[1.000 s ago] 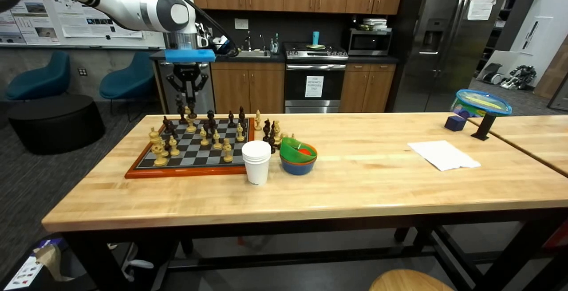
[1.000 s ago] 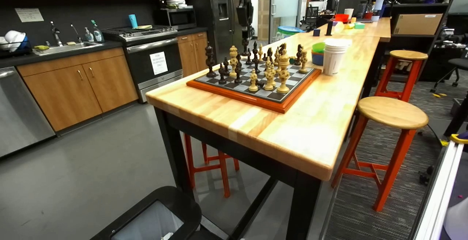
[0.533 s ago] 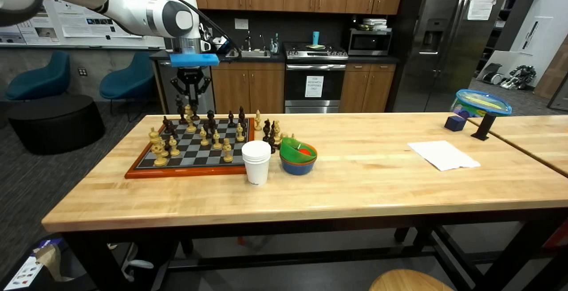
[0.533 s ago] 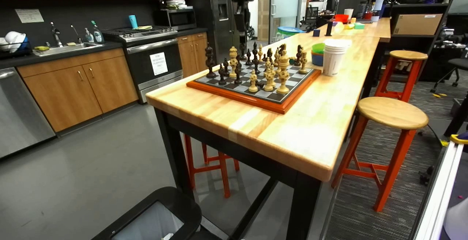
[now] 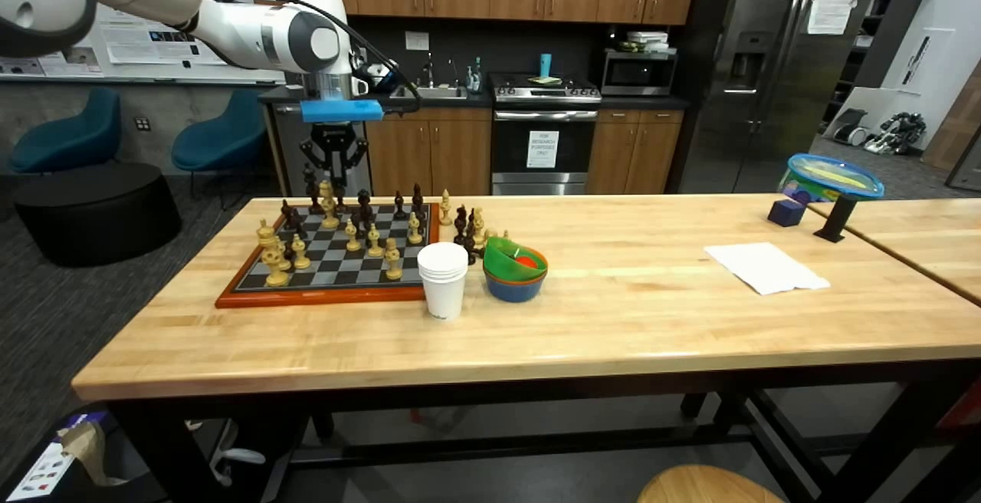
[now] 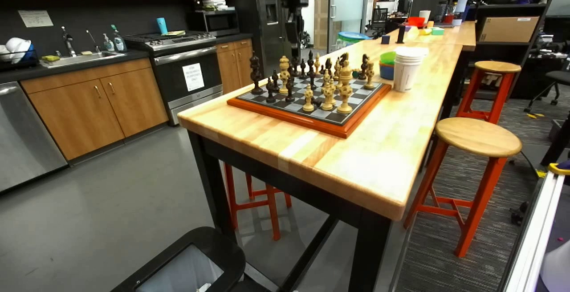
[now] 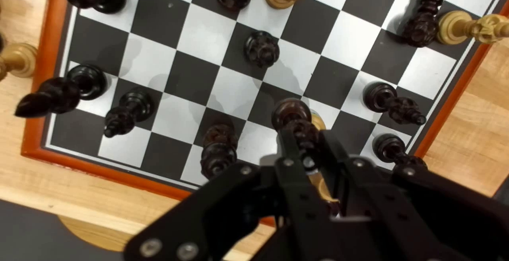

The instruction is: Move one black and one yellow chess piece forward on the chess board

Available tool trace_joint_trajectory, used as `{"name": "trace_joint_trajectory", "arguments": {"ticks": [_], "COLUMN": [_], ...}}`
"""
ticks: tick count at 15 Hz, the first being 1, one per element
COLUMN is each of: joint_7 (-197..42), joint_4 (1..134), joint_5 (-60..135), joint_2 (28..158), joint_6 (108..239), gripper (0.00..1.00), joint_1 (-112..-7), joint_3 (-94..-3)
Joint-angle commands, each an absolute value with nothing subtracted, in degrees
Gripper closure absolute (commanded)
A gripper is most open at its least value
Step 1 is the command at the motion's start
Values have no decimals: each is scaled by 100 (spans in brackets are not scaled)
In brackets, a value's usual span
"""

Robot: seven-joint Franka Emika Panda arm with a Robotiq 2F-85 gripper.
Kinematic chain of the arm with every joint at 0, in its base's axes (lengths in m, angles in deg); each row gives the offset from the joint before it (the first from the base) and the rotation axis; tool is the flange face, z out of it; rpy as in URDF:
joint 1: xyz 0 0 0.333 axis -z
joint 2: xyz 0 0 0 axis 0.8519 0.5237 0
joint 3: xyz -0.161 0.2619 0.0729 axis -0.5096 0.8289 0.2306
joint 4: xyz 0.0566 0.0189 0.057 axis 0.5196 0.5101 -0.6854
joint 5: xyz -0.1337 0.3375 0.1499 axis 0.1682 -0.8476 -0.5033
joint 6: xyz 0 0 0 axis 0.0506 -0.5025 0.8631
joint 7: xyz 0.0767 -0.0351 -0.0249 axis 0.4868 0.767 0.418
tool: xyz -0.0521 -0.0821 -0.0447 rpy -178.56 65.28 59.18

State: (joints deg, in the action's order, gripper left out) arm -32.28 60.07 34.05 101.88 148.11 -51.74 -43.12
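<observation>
The chess board [image 5: 322, 298] carries black and yellow pieces and shows in both exterior views [image 6: 289, 117]. My gripper [image 7: 308, 135] is shut on a black chess piece [image 7: 292, 113], its fingers [image 7: 287, 143] on either side of the upper part. The held piece's base points down at the board; whether it touches is unclear. A yellow piece [image 7: 318, 121] is mostly hidden behind it. In an exterior view the gripper [image 5: 338, 179] is over the board's far side, behind a yellow piece [image 5: 328, 208]. It also shows in an exterior view [image 6: 294, 46].
Black pieces stand close to the gripper, one to its left [image 7: 218, 153] and one to its right [image 7: 389, 145]. A black piece [image 7: 423, 20] seems to lie on its side. A white cup stack [image 5: 443, 288] and bowls [image 5: 515, 288] stand beside the board.
The gripper has moved a little to the right and down over the board, with the black piece in it. The other pieces look unmoved.
</observation>
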Motion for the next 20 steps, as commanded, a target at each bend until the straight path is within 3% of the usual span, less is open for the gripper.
{"name": "trace_joint_trajectory", "arguments": {"ticks": [1, 20], "joint_7": [-3078, -3012], "joint_4": [5883, 5844], "joint_5": [3290, 3115], "joint_2": [10265, 10544], "joint_6": [14782, 14914], "gripper": [95, 95], "joint_1": [-5094, -5006], "joint_3": [-4257, -4247]}}
